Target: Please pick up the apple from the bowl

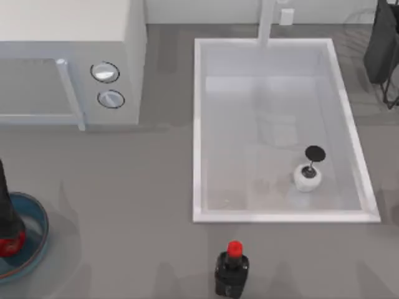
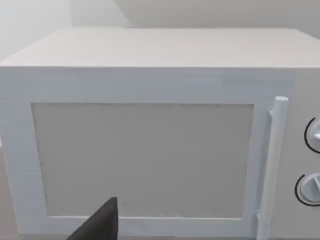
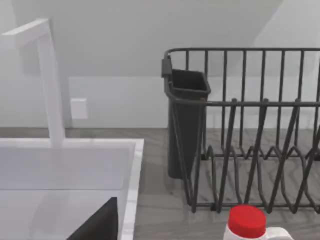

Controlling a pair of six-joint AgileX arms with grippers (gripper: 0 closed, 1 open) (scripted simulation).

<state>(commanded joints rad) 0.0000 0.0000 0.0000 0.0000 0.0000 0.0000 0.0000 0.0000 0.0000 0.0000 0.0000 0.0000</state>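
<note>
Reaching down at the far left edge of the top view, the left arm's end effector stood as a dark column right over the apple, which sat in the blue glass bowl at the surface's left edge. Whether its fingers were apart or clamped on the apple could not be told. The step in hand looked like the grasp itself: the arm was at the fruit, yet the apple still lay low in the bowl, so the lift seemed not yet done. The next move would call for a firm hold on a round, glossy fruit and a straight rise clear of the thin rim.

Behind the bowl stood a white microwave with two round knobs. Farther right, near the front edge, was a dark bottle with a red cap. A white sink was set into the grey surface, with a small white round object topped by a black disc in its basin and a faucet at the back. At the far right stood a dark dish rack before a pale wall. The right arm was parked near it; its end effector's state could not be told.
</note>
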